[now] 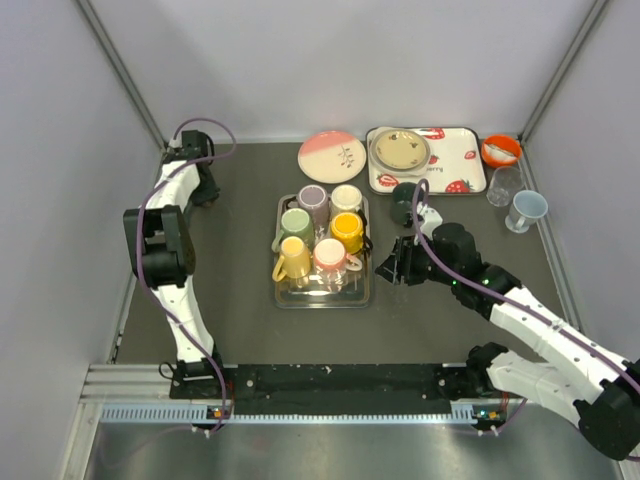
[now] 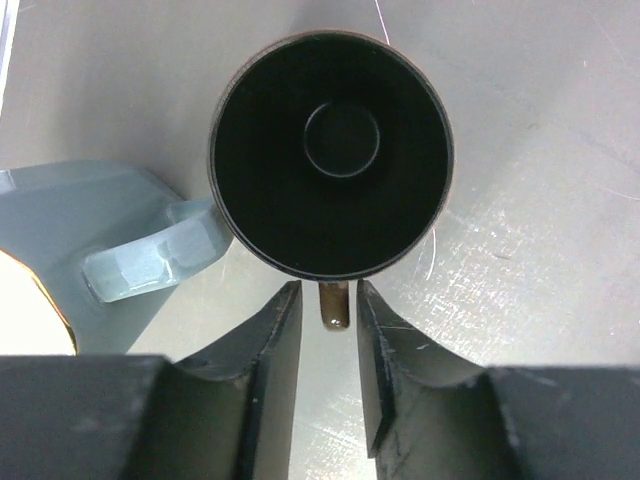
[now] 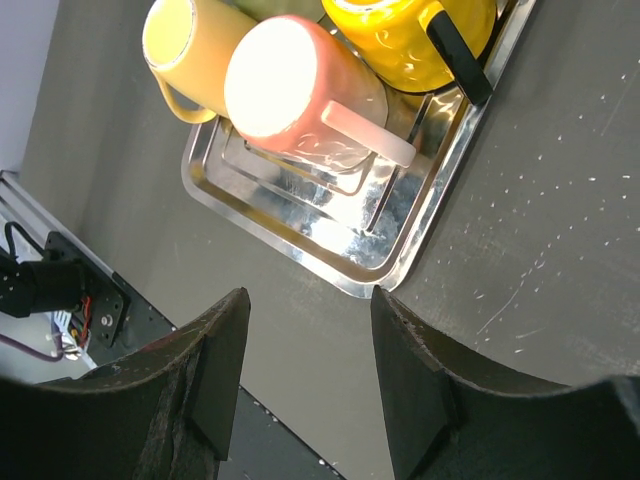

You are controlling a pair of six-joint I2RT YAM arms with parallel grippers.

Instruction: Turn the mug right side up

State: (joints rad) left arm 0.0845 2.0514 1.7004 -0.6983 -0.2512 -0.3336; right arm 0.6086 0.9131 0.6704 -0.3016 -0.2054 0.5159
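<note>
Though only left wrist shows mug [image 2: 330, 150] handle [image 2: 334, 305] between parted left fingers [image 2: 275, 350], right fingers [image 3: 215, 370] spread beside tray [image 3: 345, 280].

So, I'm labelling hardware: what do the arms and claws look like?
The left arm and right arm are white with black joints, each with a purple cable. The left claw and right claw have dark, curved fingers.

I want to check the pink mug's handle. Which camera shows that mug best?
Right wrist: the pink mug is close and large, its pale handle clear against the metal tray. Top external shows it small, among the tray's other mugs. Left wrist does not show it.
</note>
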